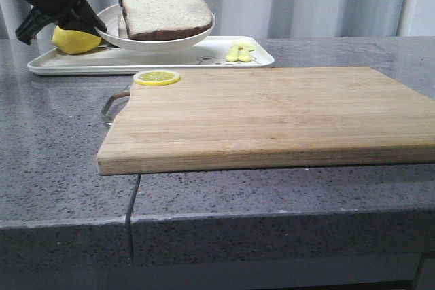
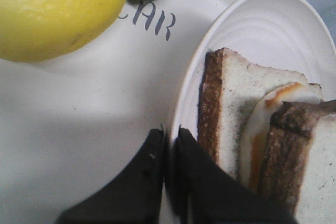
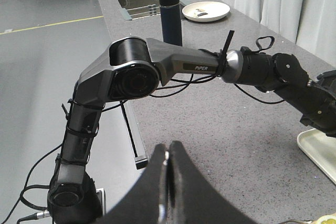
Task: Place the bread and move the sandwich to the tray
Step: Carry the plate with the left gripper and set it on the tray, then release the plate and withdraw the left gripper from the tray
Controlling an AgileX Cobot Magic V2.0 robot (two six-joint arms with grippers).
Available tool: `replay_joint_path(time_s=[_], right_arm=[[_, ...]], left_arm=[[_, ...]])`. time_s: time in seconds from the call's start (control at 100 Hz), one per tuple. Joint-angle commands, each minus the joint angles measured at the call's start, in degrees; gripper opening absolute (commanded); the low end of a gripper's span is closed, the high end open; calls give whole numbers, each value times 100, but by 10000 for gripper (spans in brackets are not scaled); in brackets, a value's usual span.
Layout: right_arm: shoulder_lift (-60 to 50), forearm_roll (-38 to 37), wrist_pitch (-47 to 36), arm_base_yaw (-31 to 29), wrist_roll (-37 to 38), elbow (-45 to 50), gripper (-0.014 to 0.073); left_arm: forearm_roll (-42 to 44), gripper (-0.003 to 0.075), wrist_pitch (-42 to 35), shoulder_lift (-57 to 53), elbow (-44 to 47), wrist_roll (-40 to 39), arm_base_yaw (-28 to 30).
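Bare cutting board (image 1: 272, 117), sandwich (image 1: 166, 15) (egg showing) on plate held tilted above tray (image 1: 136, 64), left gripper closed on plate's rim, right pressed closed, empty.

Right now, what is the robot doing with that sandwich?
The left tool is shut on the rim of the white dish that holds the sandwich. The dish is held tilted above the tray, next to a lemon. The wooden cutting board in front has only a lemon slice at its corner. The right tool is shut, holds nothing and is away from the food.
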Motion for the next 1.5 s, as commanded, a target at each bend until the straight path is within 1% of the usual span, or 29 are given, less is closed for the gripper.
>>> replay_joint_path(time_s=[0.0, 0.09, 0.31, 0.38, 0.45, 0.5, 0.57, 0.62, 0.65, 0.72, 0.8, 0.87, 0.94, 0.95, 0.96, 0.99, 1.06, 1.19, 1.25, 1.32, 1.41, 1.49], right_arm=[[-148, 241, -225, -26, -9, -152, -67], [-148, 241, -225, -26, -9, -152, -67], [-148, 241, -205, -26, -9, -152, -67], [-148, 241, -198, -26, -9, -152, -67], [-148, 241, -182, -26, -9, -152, -67], [-148, 241, -171, -26, -9, -152, -67], [-148, 241, -164, -26, -9, -152, -67], [-148, 241, -164, -26, -9, -152, -67], [-148, 236, -165, -26, -9, -152, -67], [-148, 187, -184, -26, -9, -152, -67], [-189, -175, -250, -26, -16, -143, -67], [-298, -496, -457, -26, -16, -9, -67], [-485, -734, -801, -26, -16, 233, -67], [-506, -751, -884, -26, -16, 263, -67], [-552, -783, -929, -26, -16, 326, -67], [-650, -840, -1112, -26, -16, 467, -67], [-934, -946, -1640, -26, -16, 869, -67], [-1525, -1154, -2708, -26, -16, 1724, -67], [-1788, -1226, -3246, -26, -16, 2171, -67], [-2121, -1340, -3689, -26, -16, 2652, -67], [-2510, -1435, -4064, -26, -16, 3226, -67], [-2825, -1441, -4289, -26, -16, 3652, -67]], left_arm=[[-315, -20, -61, -281, -229, -275, -29], [-334, -20, 34, -165, -229, -453, -29], [-347, -18, -3, -77, -229, -447, -29], [-370, 3, -29, -77, -229, -447, -1], [-370, 80, 4, -77, -229, -447, 64], [-370, 169, 22, -77, -229, -447, 88], [-428, 274, 99, -77, -229, -447, 149], [-494, 316, 183, -87, -229, -447, 196], [-525, 323, 266, -87, -229, -447, 222], [-543, 316, 418, -143, -229, -447, 280], [-493, 298, 529, -286, -229, -410, 349], [-359, 253, 559, -486, -229, -281, 362], [-134, 158, 559, -750, -229, -269, 384], [-74, 125, 545, -806, -229, -269, 384], [-74, 125, 545, -835, -229, -269, 384], [94, 71, 522, -951, -229, -269, 384], [414, -20, 466, -1255, -216, -269, 384], [721, -20, 437, -1868, -94, -239, 384], [746, -20, 437, -2143, 53, -7, 372], [755, -20, 410, -2507, 297, 315, 332], [755, -20, 256, -3060, 708, 782, 272], [755, -20, -76, -3612, 1259, 984, 223]])
